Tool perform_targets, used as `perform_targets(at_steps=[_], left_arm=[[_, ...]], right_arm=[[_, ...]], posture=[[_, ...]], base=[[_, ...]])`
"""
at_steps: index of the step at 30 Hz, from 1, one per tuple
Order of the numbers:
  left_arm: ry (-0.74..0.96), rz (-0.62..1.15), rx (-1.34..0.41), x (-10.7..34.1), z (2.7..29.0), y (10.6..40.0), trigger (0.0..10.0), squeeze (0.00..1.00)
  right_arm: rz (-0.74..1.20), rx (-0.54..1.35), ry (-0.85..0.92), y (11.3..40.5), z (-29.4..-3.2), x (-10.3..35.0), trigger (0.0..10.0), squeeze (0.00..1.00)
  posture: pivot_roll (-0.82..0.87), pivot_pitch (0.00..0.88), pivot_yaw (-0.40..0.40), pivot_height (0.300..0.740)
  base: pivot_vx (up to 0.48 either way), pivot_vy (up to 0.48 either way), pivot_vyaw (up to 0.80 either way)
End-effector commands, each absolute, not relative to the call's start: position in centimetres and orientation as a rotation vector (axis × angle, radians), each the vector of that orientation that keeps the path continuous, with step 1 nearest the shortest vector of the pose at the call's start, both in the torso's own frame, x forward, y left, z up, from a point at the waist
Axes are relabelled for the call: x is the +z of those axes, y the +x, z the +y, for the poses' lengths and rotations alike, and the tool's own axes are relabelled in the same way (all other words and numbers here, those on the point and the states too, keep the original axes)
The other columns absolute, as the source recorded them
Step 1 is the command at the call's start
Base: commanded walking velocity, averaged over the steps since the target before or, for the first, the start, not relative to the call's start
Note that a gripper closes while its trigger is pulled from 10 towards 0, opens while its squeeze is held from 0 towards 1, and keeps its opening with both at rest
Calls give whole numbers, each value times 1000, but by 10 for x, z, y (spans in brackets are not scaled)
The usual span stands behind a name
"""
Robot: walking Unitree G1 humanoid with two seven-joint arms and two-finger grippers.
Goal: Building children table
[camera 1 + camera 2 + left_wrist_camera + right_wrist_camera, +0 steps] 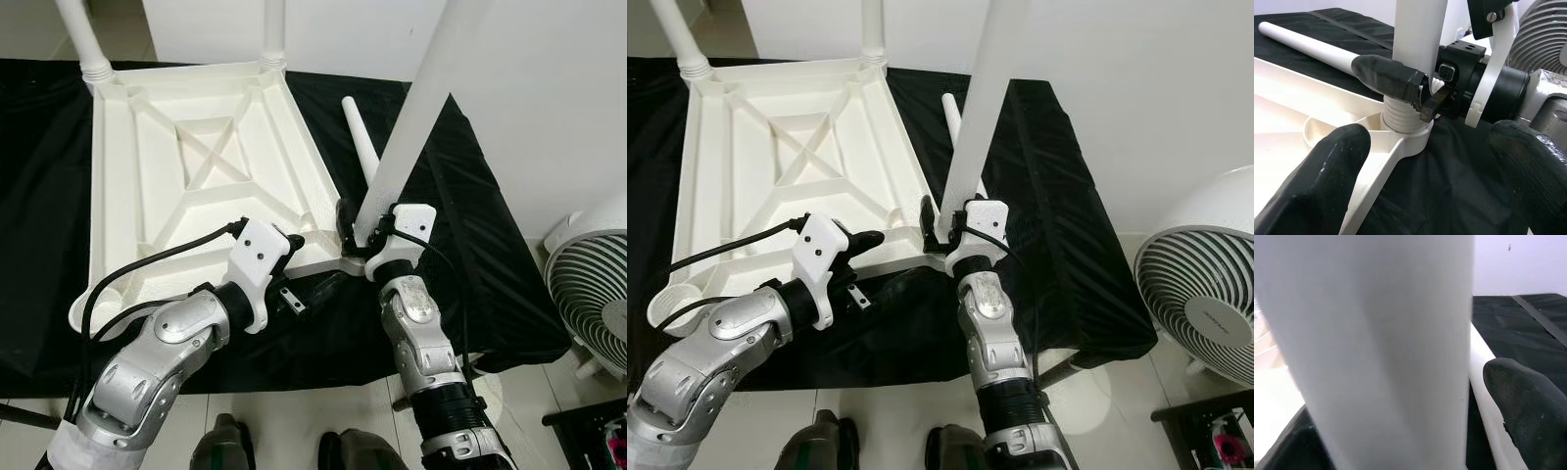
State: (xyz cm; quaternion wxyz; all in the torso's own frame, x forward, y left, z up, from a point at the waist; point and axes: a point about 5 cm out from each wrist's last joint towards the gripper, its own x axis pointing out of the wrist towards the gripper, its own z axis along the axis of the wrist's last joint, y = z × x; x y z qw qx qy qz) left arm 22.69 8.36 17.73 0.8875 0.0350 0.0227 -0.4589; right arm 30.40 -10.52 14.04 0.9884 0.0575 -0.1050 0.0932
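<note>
Children's table top [186,166], white and ribbed, lies upside down on a black cloth [470,245], with two legs already standing in its far corners. From the head views, the right gripper [361,233] is open around a long white leg [416,117] near its base, the leg standing upright over the near right corner socket, while a loose leg [359,142] lies on the cloth just beside the top. The left gripper [304,294] hovers near the top's front edge, its jaws spread. A white fan [1200,294] stands on the floor to the right. In the left wrist view, the leg's threaded end [1400,115] sits in the corner socket [1405,137]; it seems partly seated. In the right wrist view, the leg [1376,347] looms blurred beside one black fingertip [1525,401].
</note>
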Motion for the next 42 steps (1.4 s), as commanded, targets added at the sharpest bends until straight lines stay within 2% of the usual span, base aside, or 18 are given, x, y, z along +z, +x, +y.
perform_targets(at_steps=[1, 10, 11, 21, 25, 35, 36, 37, 38, 39, 40, 42], left_arm=[[80, 64, -988, 175, 80, 224, 10000, 0], [97, 72, -967, 171, 76, 226, 10000, 0], [97, 70, -963, 172, 76, 228, 10000, 0], [93, 77, -962, 173, 76, 230, 10000, 0], [95, 103, -977, 168, 73, 228, 10000, 0], [131, 110, -981, 163, 73, 227, 10000, 0], [135, 111, -981, 162, 73, 227, 10000, 0], [138, 111, -981, 162, 73, 227, 10000, 0], [142, 112, -981, 162, 73, 228, 10000, 0], [144, 113, -982, 162, 73, 228, 10000, 0], [145, 112, -983, 162, 73, 227, 10000, 0], [146, 112, -984, 162, 73, 227, 10000, 0]], right_arm=[[-209, 214, 116, 306, -112, 142, 10000, 0], [-197, 388, 72, 304, -127, 141, 10000, 0], [-192, 455, 52, 303, -131, 141, 10000, 0], [-188, 588, -35, 303, -140, 144, 10000, 0], [-172, 709, -94, 304, -145, 147, 10000, 0], [-151, 773, -110, 310, -148, 148, 10000, 0], [-150, 774, -117, 310, -148, 147, 7843, 0], [-150, 775, -117, 311, -148, 147, 7804, 0], [-146, 781, -115, 311, -148, 147, 4824, 0], [-144, 785, -114, 312, -148, 147, 4824, 0], [-137, 787, -106, 312, -148, 146, 4196, 0], [-132, 788, -102, 313, -147, 145, 4196, 0]], posture=[[0, 58, -36, 740], [-8, 62, -29, 740], [-11, 64, -23, 740], [-12, 64, -17, 740], [-8, 68, -17, 740], [-5, 67, -20, 740], [-4, 66, -20, 740], [-4, 66, -20, 740], [-3, 65, -20, 740], [-3, 65, -20, 740], [-3, 64, -19, 740], [-3, 64, -19, 740]], base=[[0, 0, 0], [0, 0, 0], [0, 0, 0], [0, 0, 0], [0, 0, 0], [0, 0, 0], [0, 0, 0], [0, 0, 0], [0, 0, 0], [0, 0, 0], [0, 0, 0], [0, 0, 0]])
